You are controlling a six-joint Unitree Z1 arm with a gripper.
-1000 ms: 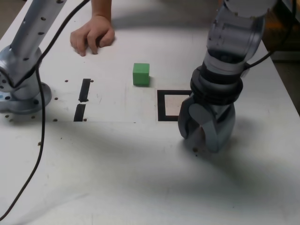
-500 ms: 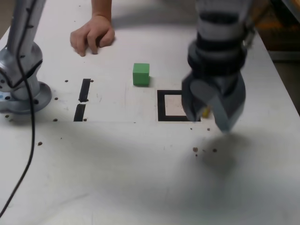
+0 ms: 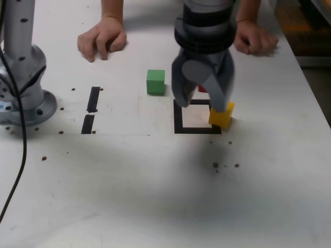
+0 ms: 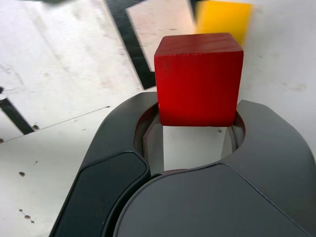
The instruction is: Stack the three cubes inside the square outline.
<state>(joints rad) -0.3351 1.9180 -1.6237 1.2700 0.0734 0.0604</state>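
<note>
My gripper (image 3: 201, 101) hangs over the square outline (image 3: 178, 118), shut on the red cube (image 4: 198, 79), which sits between the jaws in the wrist view. Only a red sliver (image 3: 202, 89) of it peeks out behind the fingers in the exterior view. The yellow cube (image 3: 221, 114) rests on the table at the outline's right side, over the tape there; it also appears as a blurred yellow cube (image 4: 223, 19) past the red one. The green cube (image 3: 155, 81) stands alone to the exterior view's left of the outline. Black tape of the outline (image 4: 132, 44) runs beneath the gripper.
A person's two hands (image 3: 102, 39) (image 3: 254, 39) rest at the table's far side. The arm's base (image 3: 23, 95) stands at the exterior view's left, with a cable (image 3: 20, 155) hanging down. Two short black tape strips (image 3: 93, 98) (image 3: 88, 124) lie beside it.
The gripper has risen from the table near the outline's front right and swung back and to the exterior view's left, over the outline. The yellow cube and a second hand now show.
</note>
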